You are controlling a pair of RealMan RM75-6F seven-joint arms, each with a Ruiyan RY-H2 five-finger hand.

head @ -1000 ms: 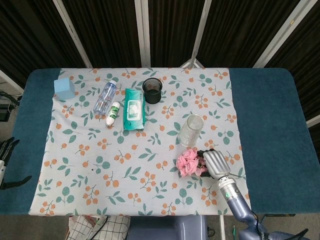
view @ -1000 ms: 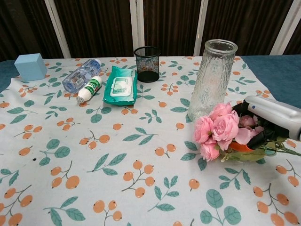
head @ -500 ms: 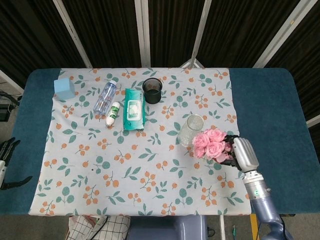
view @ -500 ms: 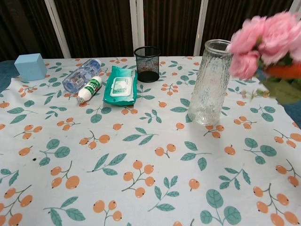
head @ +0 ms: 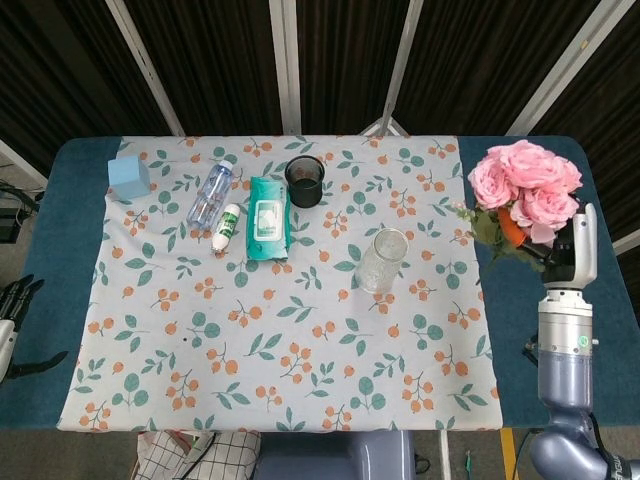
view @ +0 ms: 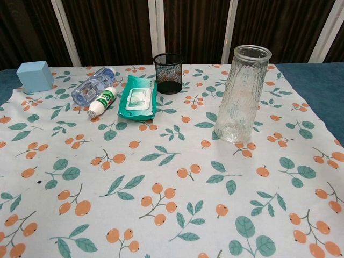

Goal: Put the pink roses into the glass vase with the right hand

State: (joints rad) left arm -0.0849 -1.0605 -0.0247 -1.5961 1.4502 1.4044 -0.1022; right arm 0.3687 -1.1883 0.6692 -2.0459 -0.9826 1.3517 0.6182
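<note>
Well to the right of the glass vase (head: pixel 382 259), our right hand (head: pixel 568 255) grips the pink roses (head: pixel 524 183) high on their stems, which we think keeps the soft, light blooms safe.

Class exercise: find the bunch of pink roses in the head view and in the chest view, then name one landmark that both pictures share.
Head view: the pink roses are at the far right, above the blue table edge, held up by the right hand, right of the glass vase.
Chest view: the roses are not in the picture.
Shared landmark: the glass vase, standing upright on the floral cloth.
</note>
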